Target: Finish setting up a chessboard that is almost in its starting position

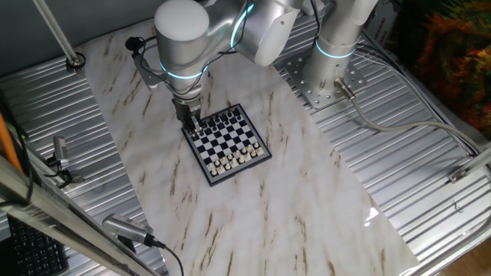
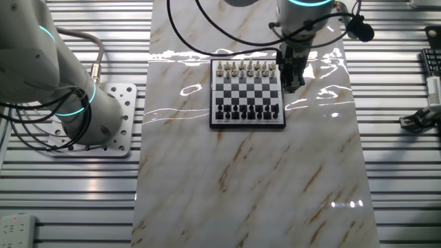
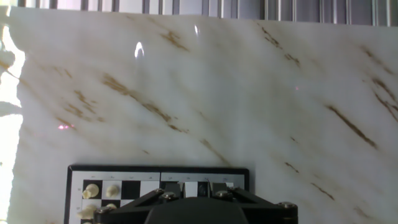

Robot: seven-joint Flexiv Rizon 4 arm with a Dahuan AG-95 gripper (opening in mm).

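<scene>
Chessboard (image 1: pixel 227 143) sits on the marble-patterned table top (image 1: pixel 291 199), near its middle toward the arm's base, dark pieces (image 2: pixel 248 109) along one edge and pale pieces (image 2: pixel 244 67) along the opposite edge. Gripper (image 2: pixel 289 74) is low over the board's side edge, near the corner at the pale row in the other fixed view. Fingers are too small and dark in the fixed views, and cropped in the hand view, so cannot tell whether they are parted or pinching a piece; possibly a piece sits between them. Judgement: step in hand is a fine pick or placement at that side file. To do it well: descend vertically, keep the fingers clear of neighbouring pieces, centre on one square, avoid nudging the light board.
</scene>
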